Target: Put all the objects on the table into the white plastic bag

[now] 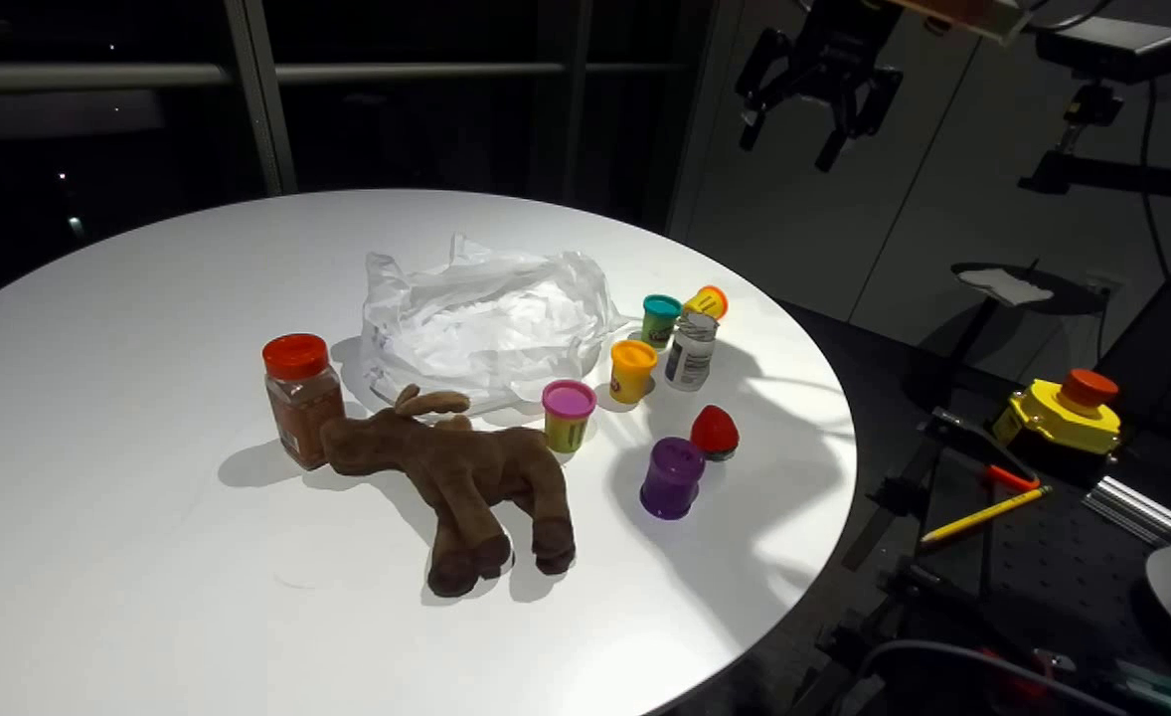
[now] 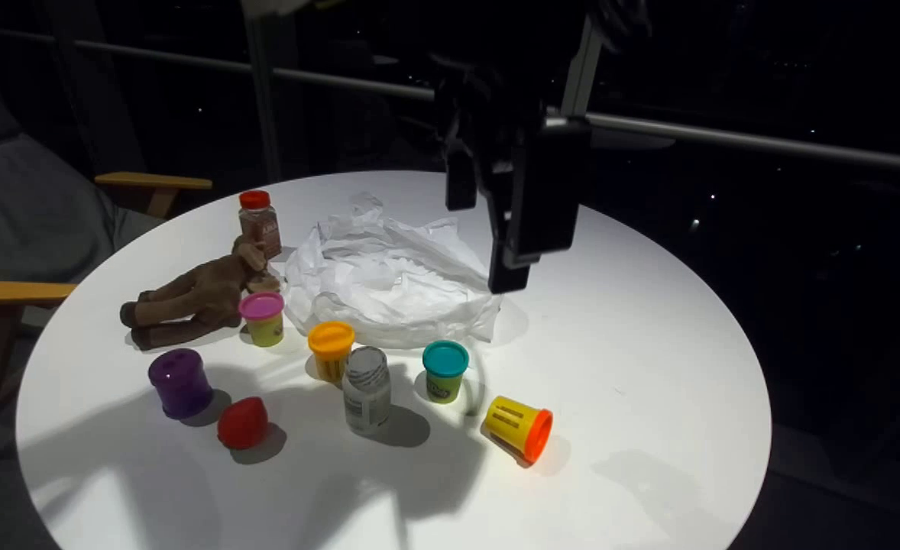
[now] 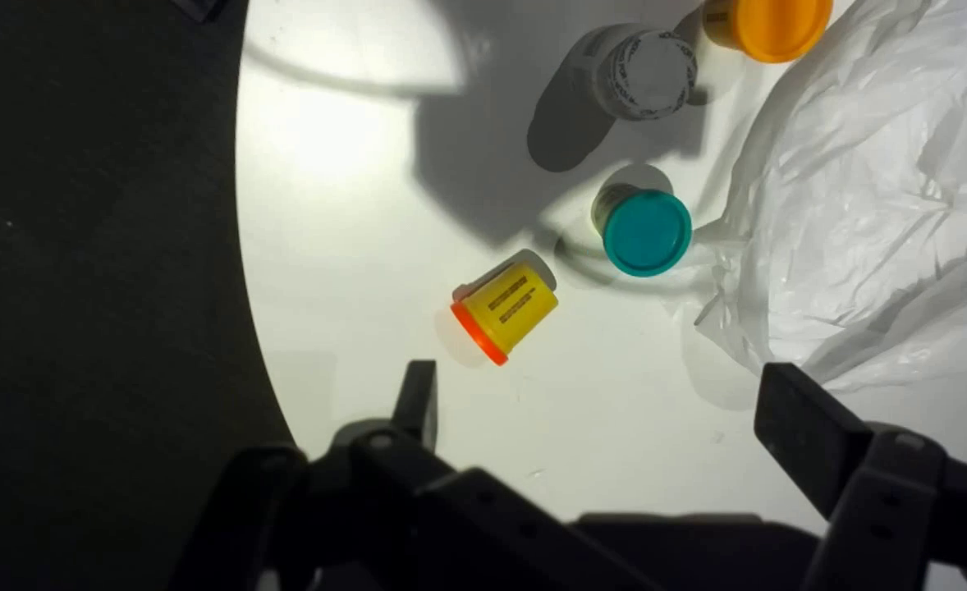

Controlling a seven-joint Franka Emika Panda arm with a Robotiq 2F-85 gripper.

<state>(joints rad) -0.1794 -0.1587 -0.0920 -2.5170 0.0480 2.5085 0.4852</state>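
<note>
The gripper (image 1: 789, 149) hung above the bench (image 1: 148, 557), its fingers (image 3: 808, 435) spread with nothing between them. Below it, toward one finger in the wrist view, the yellow tub (image 3: 510, 307) lay on its side; the teal-lidded tub (image 3: 644, 230) stood between that and the slumped white plastic bag (image 3: 886, 205), toward the opposite finger. An uneven touch risked rolling the yellow tub away, and the bag's limp rim might snag a fingertip.

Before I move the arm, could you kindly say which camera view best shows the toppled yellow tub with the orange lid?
The wrist view: the toppled yellow tub appears largest there, unobstructed. Both exterior views also show it on its side, but smaller, and in an exterior view the white bottle partly hides it.
</note>
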